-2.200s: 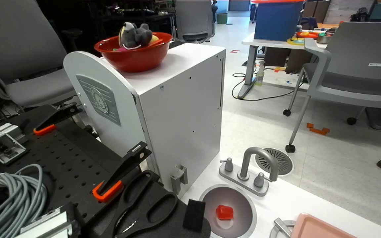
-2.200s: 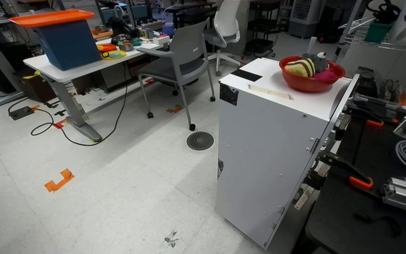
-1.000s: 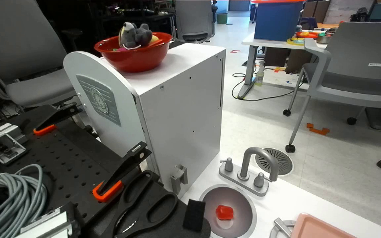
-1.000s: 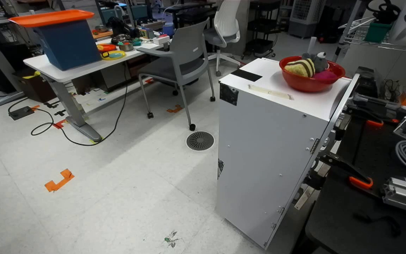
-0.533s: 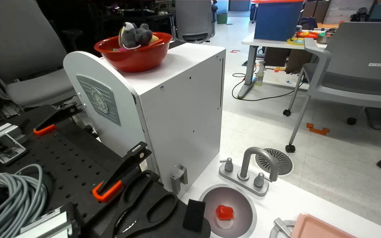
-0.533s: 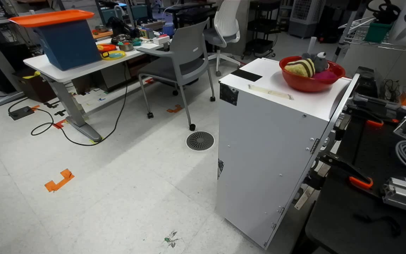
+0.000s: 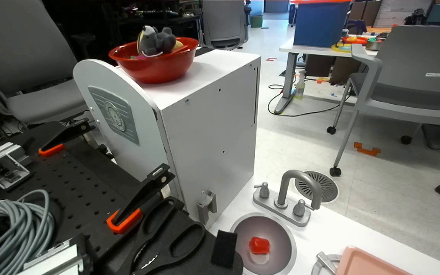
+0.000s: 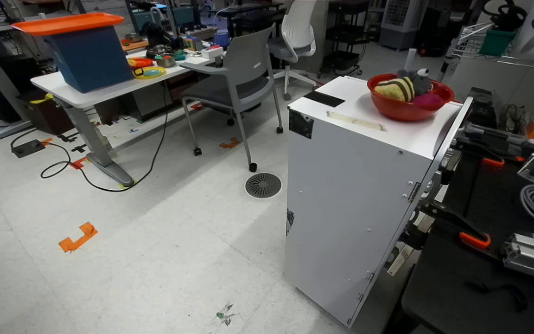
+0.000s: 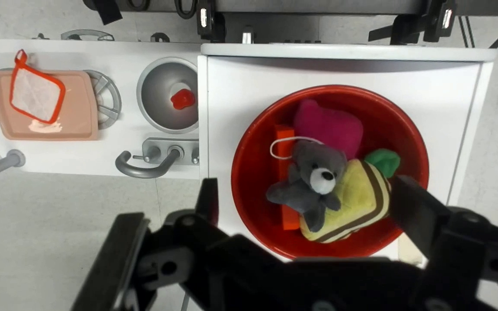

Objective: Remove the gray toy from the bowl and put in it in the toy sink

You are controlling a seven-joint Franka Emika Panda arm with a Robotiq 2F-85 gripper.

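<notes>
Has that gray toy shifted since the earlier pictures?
No; in both exterior views, the gray toy stays put relative to the bowl and white cabinet.

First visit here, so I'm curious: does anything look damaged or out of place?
Mildly, yes. In an exterior view, the white cabinet has a mottled dark patch at a top corner, perhaps torn covering. In the wrist view, a small red object lies in the toy sink, perhaps a stray toy.

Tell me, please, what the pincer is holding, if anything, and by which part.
Nothing: the pincer is open, and the gray toy lies in the bowl.
</notes>
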